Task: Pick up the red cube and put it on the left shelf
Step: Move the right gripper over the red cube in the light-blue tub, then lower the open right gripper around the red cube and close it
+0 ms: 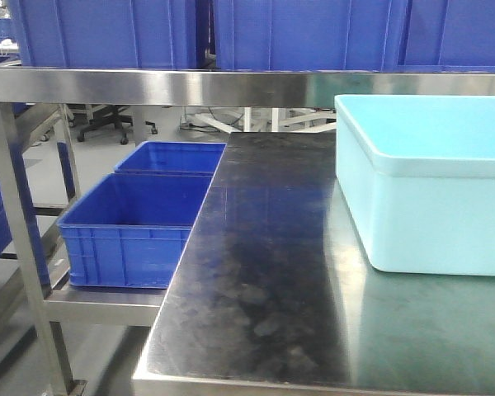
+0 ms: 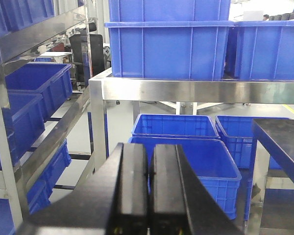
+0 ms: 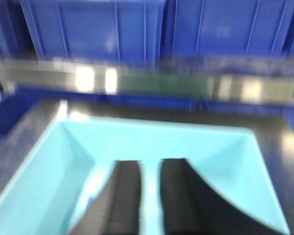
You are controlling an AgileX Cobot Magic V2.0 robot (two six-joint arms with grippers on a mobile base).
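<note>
Presently, the front view shows neither arm. A dark, smudged steel surface (image 1: 264, 272) runs from near to far, and a pale cyan bin (image 1: 429, 206) stands on its right side with its near wall well back from the near edge. To the left and lower down, the left shelf (image 1: 99, 304) carries two blue crates in a row: the near crate (image 1: 132, 231) and the far crate (image 1: 177, 157), touching end to end. Overhead, a steel rail (image 1: 231, 87) spans the view with larger blue crates (image 1: 107, 33) standing on it. The left pincer (image 2: 150, 196) is held in the air facing the racks. Its two black fingers (image 2: 134, 186) are pressed almost together, with only a thin dark slit between them and nothing in it. Beyond it are open blue crates on the lower shelf, and more on the upper rail. The right wrist view is blurred. In it the right pincer (image 3: 150, 196) hangs over the open cyan bin, its fingers (image 3: 125, 196) slightly spread, and the bin's pale floor shows through the narrow gap with nothing gripped. The red cube does not show in any view, so its place cannot be told.
</note>
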